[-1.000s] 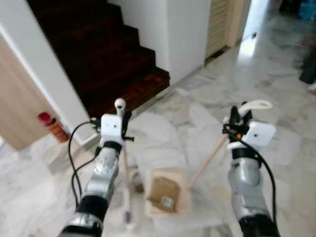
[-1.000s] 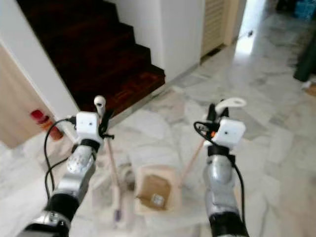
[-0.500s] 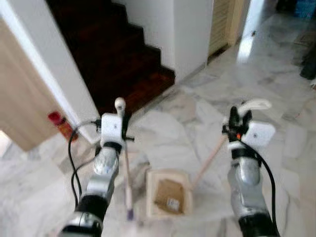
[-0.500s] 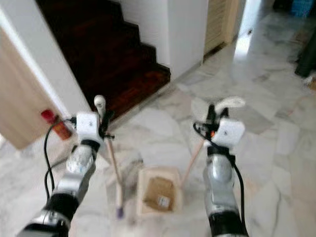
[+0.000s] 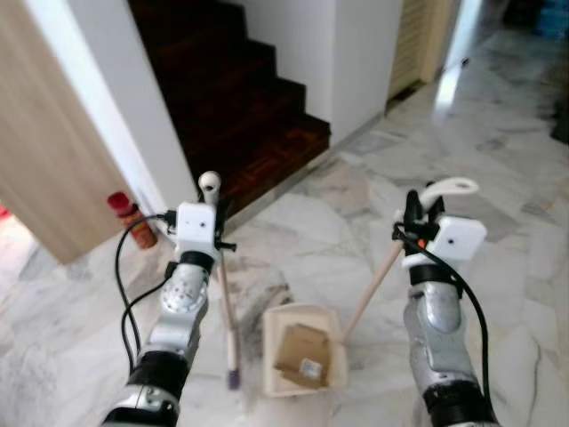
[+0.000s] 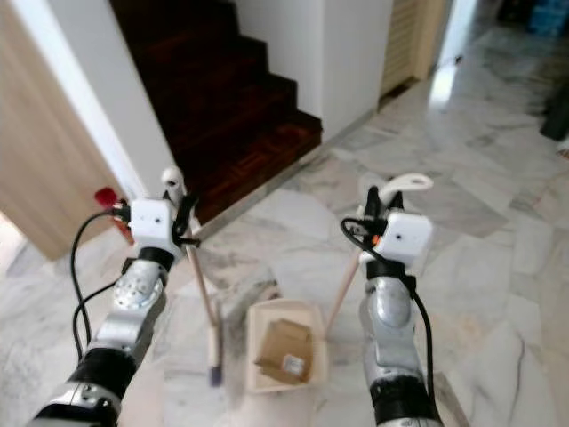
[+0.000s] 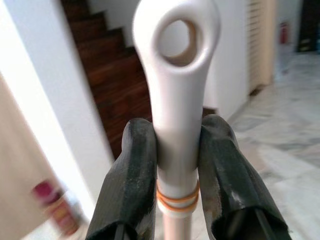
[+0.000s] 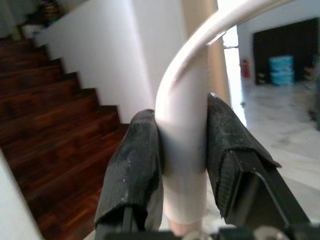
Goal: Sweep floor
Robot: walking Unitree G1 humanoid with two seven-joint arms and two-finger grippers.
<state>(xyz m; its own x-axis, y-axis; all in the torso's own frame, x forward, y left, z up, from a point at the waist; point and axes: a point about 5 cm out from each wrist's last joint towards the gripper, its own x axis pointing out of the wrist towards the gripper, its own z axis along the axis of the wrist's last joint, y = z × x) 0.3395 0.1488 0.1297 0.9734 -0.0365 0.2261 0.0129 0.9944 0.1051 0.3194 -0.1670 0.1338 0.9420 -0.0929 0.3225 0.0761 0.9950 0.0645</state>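
Nearest, a cream plastic dustpan (image 5: 303, 349) holding 1 brown cardboard scrap (image 5: 300, 350) rests on the white marble floor (image 5: 498, 178). Beside it, the wooden-handled broom (image 5: 224, 294) stands nearly upright. The left gripper (image 7: 175, 150) is clamped on the broom's white looped top; the right gripper (image 8: 182, 150) pinches the dustpan's curved white handle (image 5: 444, 189). Both look light and stiff but smooth, so high grips may swivel. Dark wooden stairs (image 5: 240, 98) lie beyond.

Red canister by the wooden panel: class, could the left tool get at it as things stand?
Probably not: the left tool is shut on the broom handle, and the red canister stands low on the floor, off to its left.
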